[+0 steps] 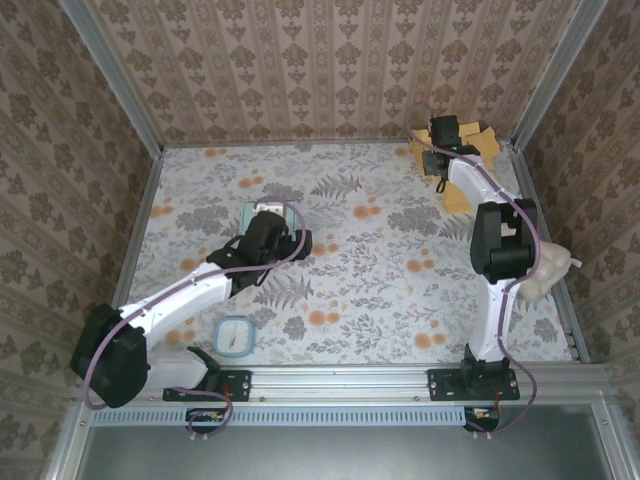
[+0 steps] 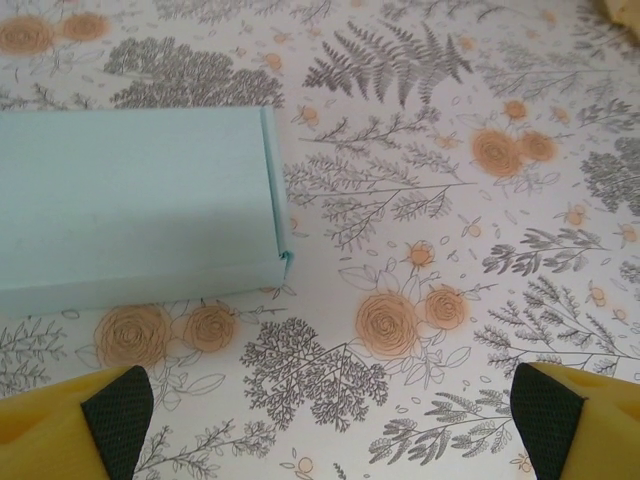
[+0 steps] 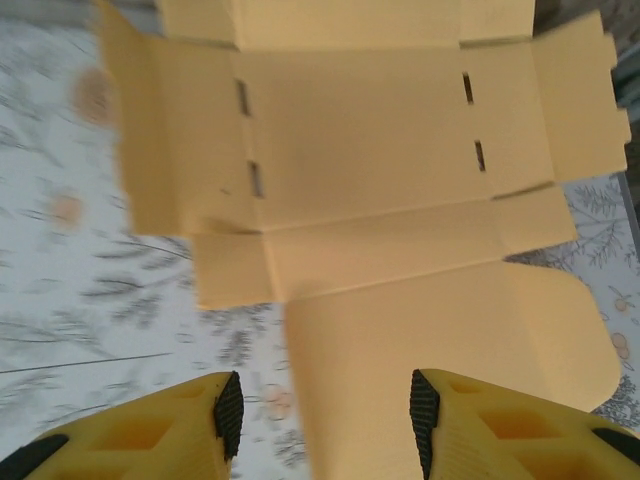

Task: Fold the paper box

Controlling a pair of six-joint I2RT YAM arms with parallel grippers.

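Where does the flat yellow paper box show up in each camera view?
Top external: yellow box in the far right corner of the table.
Left wrist: probably the yellow sliver at the top right corner.
Right wrist: yellow box spread flat across the upper and middle picture.
Shared landmark: the floral table cover under it.

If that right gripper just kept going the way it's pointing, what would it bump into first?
Probably the rounded flap of the unfolded yellow paper box, lying just ahead of the right gripper; its height above the flap is unclear.
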